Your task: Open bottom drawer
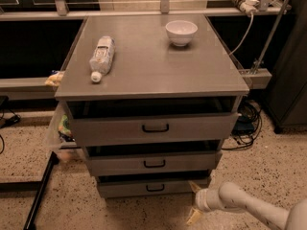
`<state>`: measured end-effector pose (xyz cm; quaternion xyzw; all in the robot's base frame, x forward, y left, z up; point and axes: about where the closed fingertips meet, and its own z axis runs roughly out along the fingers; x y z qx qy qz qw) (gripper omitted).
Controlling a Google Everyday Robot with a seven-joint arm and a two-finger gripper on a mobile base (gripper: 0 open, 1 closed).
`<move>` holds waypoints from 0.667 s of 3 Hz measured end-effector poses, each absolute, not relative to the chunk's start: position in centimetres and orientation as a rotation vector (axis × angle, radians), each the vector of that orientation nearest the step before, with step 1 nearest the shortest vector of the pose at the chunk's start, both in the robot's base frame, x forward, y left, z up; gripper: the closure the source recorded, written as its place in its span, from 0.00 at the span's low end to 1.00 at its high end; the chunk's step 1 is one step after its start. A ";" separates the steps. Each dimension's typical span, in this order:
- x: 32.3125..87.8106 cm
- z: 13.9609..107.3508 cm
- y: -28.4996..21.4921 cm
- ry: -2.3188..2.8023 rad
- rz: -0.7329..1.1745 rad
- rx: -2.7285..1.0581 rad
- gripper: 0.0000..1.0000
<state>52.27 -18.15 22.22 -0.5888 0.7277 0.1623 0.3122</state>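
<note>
I see the bottom drawer (125, 188) at the foot of the cabinet (153, 66), long axis left to right, front facing near. My gripper (194, 202) hangs low near its right corner, fingers spread apart, gripping nothing.

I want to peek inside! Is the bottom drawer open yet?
Not yet. Nothing looks done: the bottom drawer looks mostly pushed in. The hand is low by its right corner, fingers spread, holding nothing. Left to do: grab the black handle and pull.
</note>
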 end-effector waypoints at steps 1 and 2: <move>53.5 21.1 -17.2 1.894 0.448 -1.570 0.00; 54.7 20.2 -16.3 1.867 0.461 -1.583 0.00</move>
